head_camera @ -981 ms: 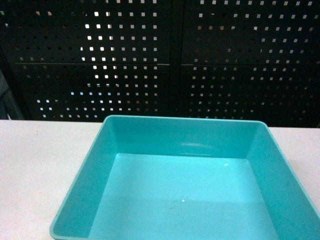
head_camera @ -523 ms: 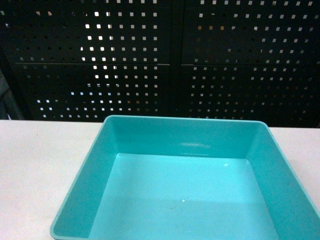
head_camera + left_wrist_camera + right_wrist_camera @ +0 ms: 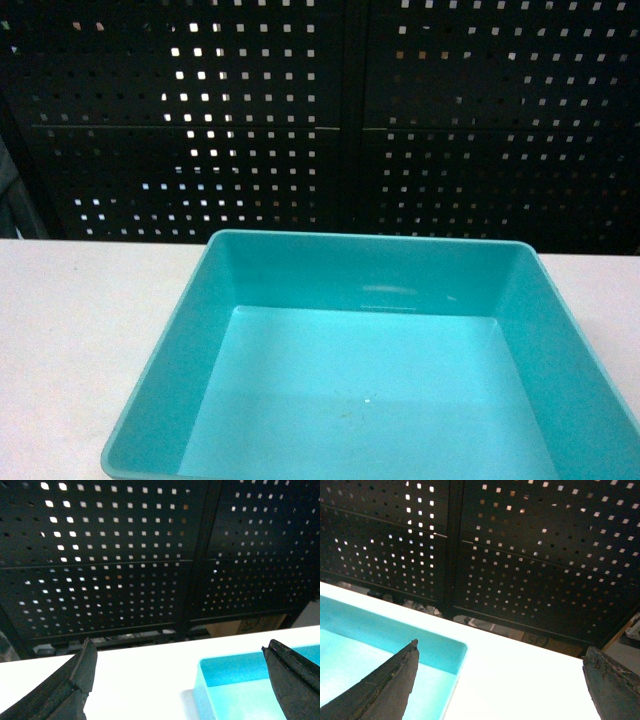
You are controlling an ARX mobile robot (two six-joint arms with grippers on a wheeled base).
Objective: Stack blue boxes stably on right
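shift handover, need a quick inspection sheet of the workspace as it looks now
surface: white table, bare where visible
job's things: one turquoise tub, upright, empty; no second tub in view
clutter: nothing seen
grippers: left gripper open, pointing nearly level; right gripper open, pointing nearly level; neither holds anything
cables: nothing seen
surroundings: black perforated panel behind the table

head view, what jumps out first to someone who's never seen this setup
The turquoise tub dominates, filling the lower middle of the head view on a white table, and it looks empty inside. Behind it a black perforated panel spans the whole background, with light showing through its small square holes. In the wrist views the left tool and the right tool each point nearly level, open and holding nothing.
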